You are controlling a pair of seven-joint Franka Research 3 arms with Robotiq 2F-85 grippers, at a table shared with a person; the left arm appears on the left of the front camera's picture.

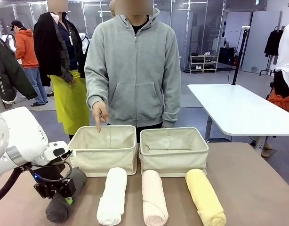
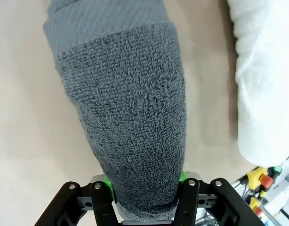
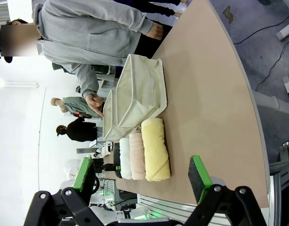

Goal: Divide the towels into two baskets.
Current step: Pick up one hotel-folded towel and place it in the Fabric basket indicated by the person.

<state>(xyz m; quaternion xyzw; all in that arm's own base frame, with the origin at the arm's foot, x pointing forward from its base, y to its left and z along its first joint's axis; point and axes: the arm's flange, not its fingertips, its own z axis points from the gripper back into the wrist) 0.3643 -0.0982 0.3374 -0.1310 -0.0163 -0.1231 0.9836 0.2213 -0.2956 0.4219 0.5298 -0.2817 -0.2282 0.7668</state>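
Four rolled towels lie in a row at the table's near side: dark grey (image 1: 57,210), white (image 1: 112,195), pale peach (image 1: 154,197) and yellow (image 1: 205,197). Behind them stand two cream baskets, one on the left (image 1: 104,159) and one on the right (image 1: 172,159). My left gripper (image 1: 60,192) is down on the dark grey towel (image 2: 130,108), and its green pads (image 2: 108,182) press the roll from both sides. My right gripper (image 3: 140,181) hangs high above the table's right end, open, with nothing between its fingers. The towels and both baskets show far off in the right wrist view.
A person in a grey hoodie stands behind the baskets, and one hand (image 1: 100,115) points a finger down into the left basket. Bare table (image 1: 257,188) lies to the right of the yellow towel. A white table (image 1: 238,110) stands farther back on the right.
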